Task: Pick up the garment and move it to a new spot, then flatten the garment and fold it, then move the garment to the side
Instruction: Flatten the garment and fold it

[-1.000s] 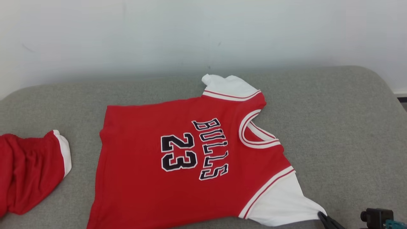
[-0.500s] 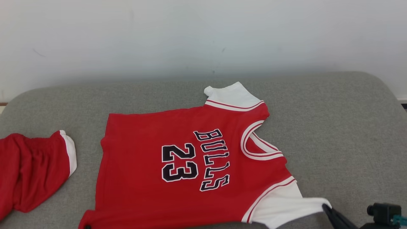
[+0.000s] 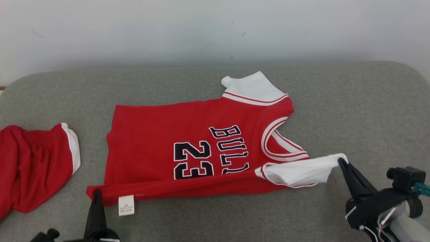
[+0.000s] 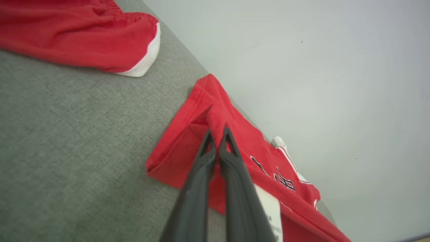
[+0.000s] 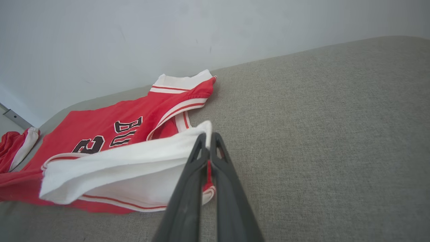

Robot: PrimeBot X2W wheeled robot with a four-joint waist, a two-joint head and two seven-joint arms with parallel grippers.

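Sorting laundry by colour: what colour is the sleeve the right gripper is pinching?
The sleeve is white with red striped trim, best in the right wrist view.

Bright, even, soft light; sharp focus, wide-angle wrist distortion.

Pale off-white wall [image 3: 215, 30] across the top third of the head view, matte, evenly lit. A few small dark specks [image 3: 231, 57] sit low centre on it, and there is a faint scuff [image 3: 36, 32] at upper left. A soft shadow band runs where the wall meets the furniture.

Below is a grey upholstered surface [image 3: 352, 111] in woven fabric, filling the lower two thirds. Its back corners are rounded at frame left and right. Can't tell if it's a bed, a sofa seat or a padded bench.

A thin brown sliver [image 3: 1, 88] shows at the left edge, mid-height, just past the rounded corner; too small to identify.

The right wrist view has the same wall and grey fabric, plus a short grey metal-looking strip [image 5: 14, 116] at the left edge against the wall. Light is diffuse and cool.
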